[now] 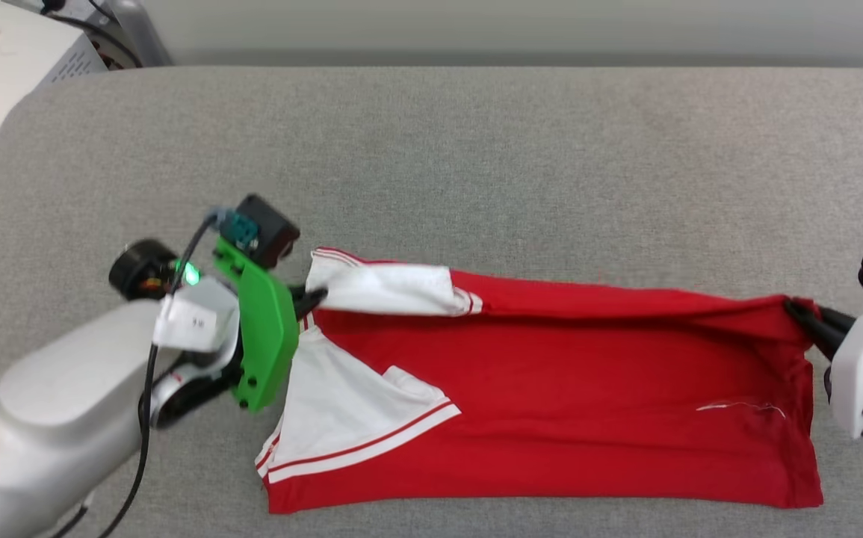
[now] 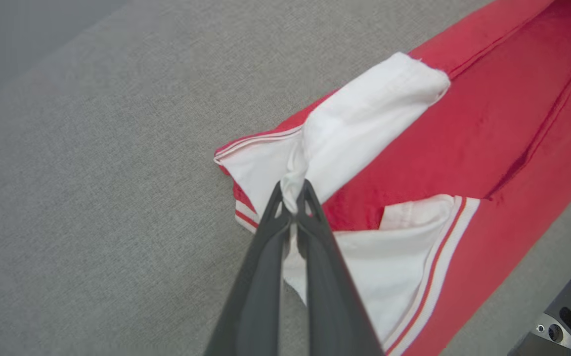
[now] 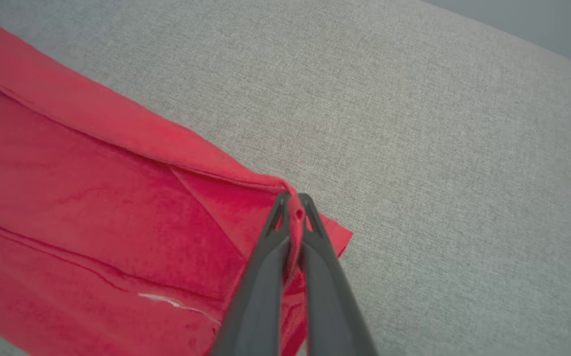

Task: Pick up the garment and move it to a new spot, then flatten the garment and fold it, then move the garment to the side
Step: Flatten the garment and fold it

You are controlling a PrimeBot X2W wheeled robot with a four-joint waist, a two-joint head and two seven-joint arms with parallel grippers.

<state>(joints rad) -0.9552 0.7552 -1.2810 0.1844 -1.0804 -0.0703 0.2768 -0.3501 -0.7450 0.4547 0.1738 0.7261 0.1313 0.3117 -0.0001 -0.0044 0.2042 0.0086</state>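
Note:
The garment [image 1: 551, 388], a red T-shirt with white sleeves and red-and-white striped trim, lies sideways on the grey surface, its far long edge folded over toward me. My left gripper [image 1: 310, 299] is shut on the white sleeve at the garment's left end; the left wrist view shows white cloth of the garment [image 2: 463, 148] pinched between the tips of that gripper [image 2: 294, 194]. My right gripper [image 1: 801, 312] is shut on the red far corner at the right end, and in the right wrist view the gripper [image 3: 292, 201] pinches a red fold of the garment [image 3: 92, 207].
A wide grey fabric-covered surface [image 1: 476, 164] stretches behind and around the shirt. A pale box-like unit with cables [image 1: 5, 67] stands at the far left corner. A loose white thread [image 1: 737, 407] lies on the red cloth near the right end.

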